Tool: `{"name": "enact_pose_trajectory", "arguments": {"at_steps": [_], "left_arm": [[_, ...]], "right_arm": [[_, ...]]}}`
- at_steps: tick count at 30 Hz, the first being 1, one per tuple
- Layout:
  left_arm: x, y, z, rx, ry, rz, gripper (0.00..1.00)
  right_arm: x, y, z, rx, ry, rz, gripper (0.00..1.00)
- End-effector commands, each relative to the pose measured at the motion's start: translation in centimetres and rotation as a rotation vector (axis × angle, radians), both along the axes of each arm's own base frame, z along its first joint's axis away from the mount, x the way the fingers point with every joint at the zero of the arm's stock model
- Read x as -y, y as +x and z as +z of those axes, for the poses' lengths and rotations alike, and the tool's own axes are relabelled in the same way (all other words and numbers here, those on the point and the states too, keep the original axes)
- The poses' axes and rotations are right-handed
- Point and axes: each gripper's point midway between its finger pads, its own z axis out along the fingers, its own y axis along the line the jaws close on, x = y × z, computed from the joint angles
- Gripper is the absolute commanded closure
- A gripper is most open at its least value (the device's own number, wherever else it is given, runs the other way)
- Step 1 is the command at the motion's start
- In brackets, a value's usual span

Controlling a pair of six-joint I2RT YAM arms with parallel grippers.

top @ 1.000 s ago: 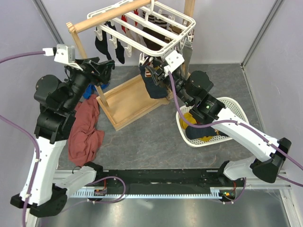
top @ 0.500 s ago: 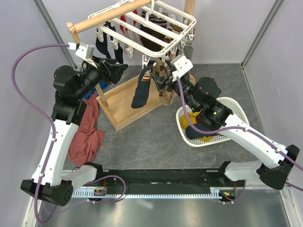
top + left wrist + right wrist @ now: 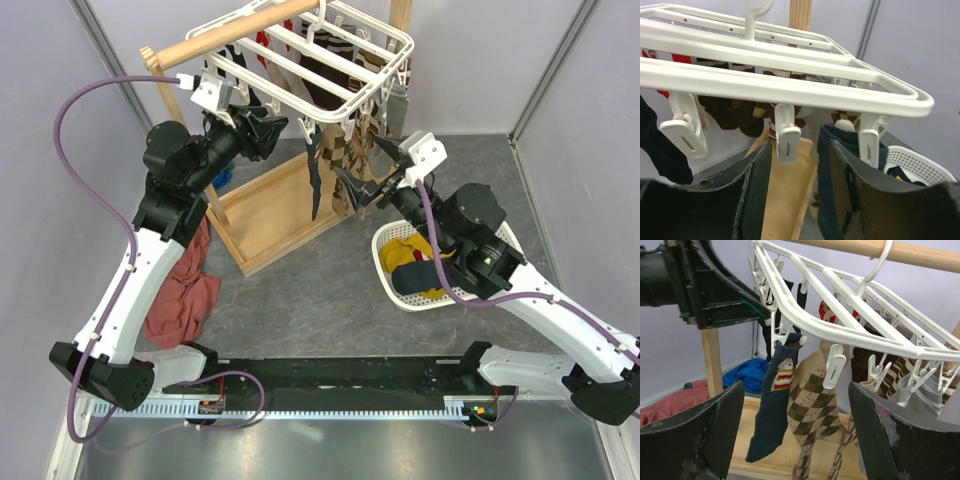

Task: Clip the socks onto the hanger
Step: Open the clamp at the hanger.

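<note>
One navy sock (image 3: 772, 410) is pegged to the hanger (image 3: 790, 87) at the far edge of the worktop (image 3: 330, 290). The left claw (image 3: 278, 132) is half open and the right claw (image 3: 360, 166) is spread wide, nothing held; if the hanger is knocked, the sock may be shaken loose.

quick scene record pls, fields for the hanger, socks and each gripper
rack: white plastic drying hanger hooked on wooden pole
clipped: dark navy sock hanging at hanger's front edge, beside brown argyle sock
unclipped: mustard-yellow sock in white mesh basket
left: left gripper open, empty, under hanger edge
right: right gripper open, empty, facing the hung socks
</note>
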Motion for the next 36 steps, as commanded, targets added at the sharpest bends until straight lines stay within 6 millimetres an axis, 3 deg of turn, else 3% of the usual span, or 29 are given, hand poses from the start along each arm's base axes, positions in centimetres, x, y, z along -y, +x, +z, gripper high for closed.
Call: {"name": "enact_pose_trajectory", "arguments": {"at_steps": [1, 7, 15, 18, 20, 30, 36], "left_arm": [[-0.4, 0.9, 3.6, 0.129, 0.005, 0.063, 0.46], [0.5, 0.7, 3.9, 0.139, 0.021, 0.058, 0.56], [1.1, -1.2, 3.8, 0.109, 0.039, 0.042, 0.79], [1.7, -1.9, 4.0, 0.090, 0.028, 0.016, 0.88], [2.4, -2.6, 4.2, 0.082, 0.019, -0.014, 0.90], [5.6, -4.4, 2.8, -0.005, 0.019, -0.124, 0.90], [6.9, -5.4, 1.3, -0.042, 0.051, -0.213, 0.92]], "right_arm": [[0.2, -1.3, -0.3, -0.016, 0.010, 0.050, 0.09], [-0.8, -2.9, -1.0, -0.033, 0.008, 0.156, 0.09], [-4.8, -5.2, -1.6, -0.043, -0.058, 0.396, 0.09], [-5.9, -5.7, -1.0, -0.038, -0.045, 0.457, 0.09], [-6.2, -5.9, 0.0, -0.021, -0.014, 0.482, 0.09], [-8.2, -2.9, 0.2, -0.019, 0.025, 0.448, 0.10], [-5.6, 0.3, 0.3, -0.087, 0.136, 0.455, 0.12]]}}
